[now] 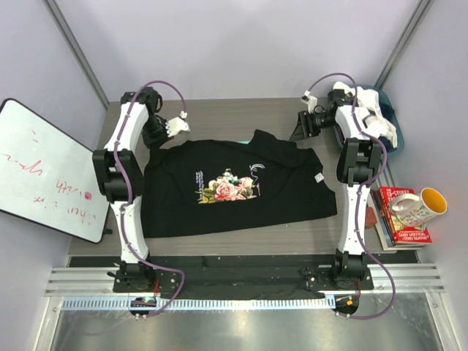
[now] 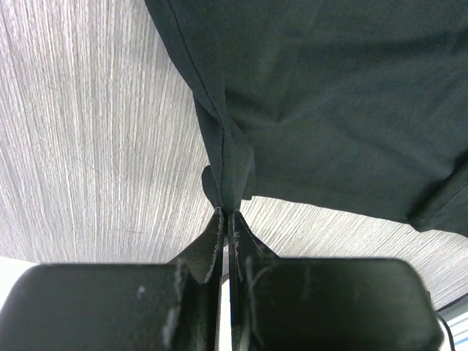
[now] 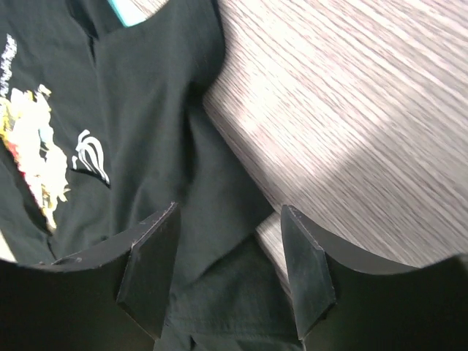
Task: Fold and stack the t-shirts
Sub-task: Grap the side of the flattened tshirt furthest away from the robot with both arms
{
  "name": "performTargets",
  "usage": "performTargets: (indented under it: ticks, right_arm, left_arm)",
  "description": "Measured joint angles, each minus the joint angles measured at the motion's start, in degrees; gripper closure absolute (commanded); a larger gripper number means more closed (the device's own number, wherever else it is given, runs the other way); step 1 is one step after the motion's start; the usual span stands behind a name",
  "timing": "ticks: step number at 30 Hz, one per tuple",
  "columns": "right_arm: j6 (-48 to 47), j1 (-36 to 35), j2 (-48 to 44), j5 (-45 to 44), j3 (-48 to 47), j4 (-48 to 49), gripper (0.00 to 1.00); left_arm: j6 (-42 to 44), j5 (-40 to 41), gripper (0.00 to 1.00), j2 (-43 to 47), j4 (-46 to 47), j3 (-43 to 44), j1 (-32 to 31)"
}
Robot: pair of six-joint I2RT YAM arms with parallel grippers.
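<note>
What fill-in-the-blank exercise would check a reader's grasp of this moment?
1. The left hand pinches the edge of a ____ t-shirt.
2. The right hand is ____, gripping nothing.
3. The mug on the books is ____ inside.

Missing words: black; open; yellow.
</note>
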State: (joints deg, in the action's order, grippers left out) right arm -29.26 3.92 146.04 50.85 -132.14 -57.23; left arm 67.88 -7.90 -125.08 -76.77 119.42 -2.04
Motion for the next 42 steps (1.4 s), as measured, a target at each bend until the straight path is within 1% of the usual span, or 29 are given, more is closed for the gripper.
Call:
performTargets:
  ticks: [4, 12, 19, 21, 26, 30, 33, 34, 36, 37, 38, 39, 42]
  right_arm:
    - [2.12, -0.26, 0.24, 1.16, 0.02, 0.7, 0.39]
    - [2.64, -0.46, 0.24, 1.66, 2.69, 1.29, 0.41]
    - [2.45, -0.46, 0.24, 1.51, 3.21, 1.25, 0.51]
    - [2.45, -0.46, 0.24, 1.09, 3.21, 1.25, 0.51]
    - [2.16, -0.46, 0.24, -0.96, 3.21, 1.31, 0.44]
    - [2.01, -0.46, 0.26, -2.38, 3.21, 1.42, 0.45]
    - [1.99, -0.46, 0.26, -2.64, 3.19, 1.55, 0.55]
    - [1.95, -0.46, 0.26, -2.86, 3.19, 1.57, 0.64]
    - [1.75, -0.46, 0.35, -3.04, 3.19, 1.57, 0.76]
    - [1.66, -0.46, 0.37, -3.04, 3.19, 1.6, 0.88]
    - [1.7, -0.46, 0.37, -3.04, 3.19, 1.6, 0.95]
    - [1.77, -0.48, 0.37, -3.02, 3.19, 1.57, 0.99]
    - [1.55, -0.57, 0.37, -2.97, 3.19, 1.6, 0.99]
  left_arm:
    - [0.0, 0.0, 1.0, 0.07, -0.02, 0.0, -0.11]
    - [-0.11, 0.0, 1.0, 0.09, -0.02, 0.0, -0.2]
    - [-0.15, 0.0, 1.0, 0.11, -0.02, 0.0, -0.26]
    - [-0.15, -0.02, 1.0, 0.09, 0.0, 0.0, -0.31]
    - [-0.15, -0.02, 1.0, 0.11, 0.0, 0.0, -0.61]
    - [-0.15, -0.02, 1.0, 0.11, 0.0, 0.0, -0.85]
    - [-0.15, -0.02, 1.0, 0.11, 0.0, 0.0, -0.94]
    - [-0.15, -0.04, 1.0, 0.09, 0.0, 0.0, -0.94]
    - [-0.17, -0.02, 1.0, 0.11, 0.0, 0.0, -0.94]
    - [-0.17, -0.04, 1.0, 0.11, 0.0, 0.0, -0.94]
    - [-0.17, -0.02, 1.0, 0.11, 0.0, 0.0, -0.94]
    - [-0.17, -0.04, 1.0, 0.11, -0.02, 0.0, -0.94]
    - [-0.17, -0.04, 1.0, 0.09, 0.0, 0.0, -0.96]
